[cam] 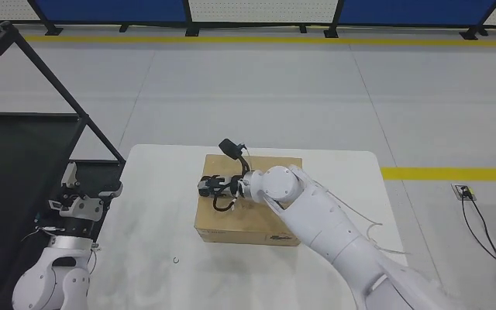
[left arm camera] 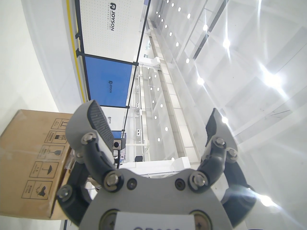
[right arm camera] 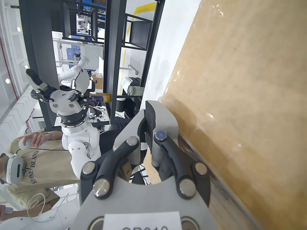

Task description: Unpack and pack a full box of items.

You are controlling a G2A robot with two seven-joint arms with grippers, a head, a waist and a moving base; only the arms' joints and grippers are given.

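At the lower left of the top view, the left claw (cam: 92, 181) is pointing upward just beside the white table (cam: 155, 232), its fingers spread wide and holding nothing. Farther in, at mid-frame, the closed cardboard box (cam: 248, 225) is sitting on the table. The right claw (right arm camera: 150, 113) is lying close against the box's top, its fingers pressed together.

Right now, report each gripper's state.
Left gripper: open, empty.
Right gripper: shut, nothing visible between its fingers, over the box.

The box (cam: 232, 223) blocks mid-table; the table (cam: 151, 232) on its 2 sides seems passable.
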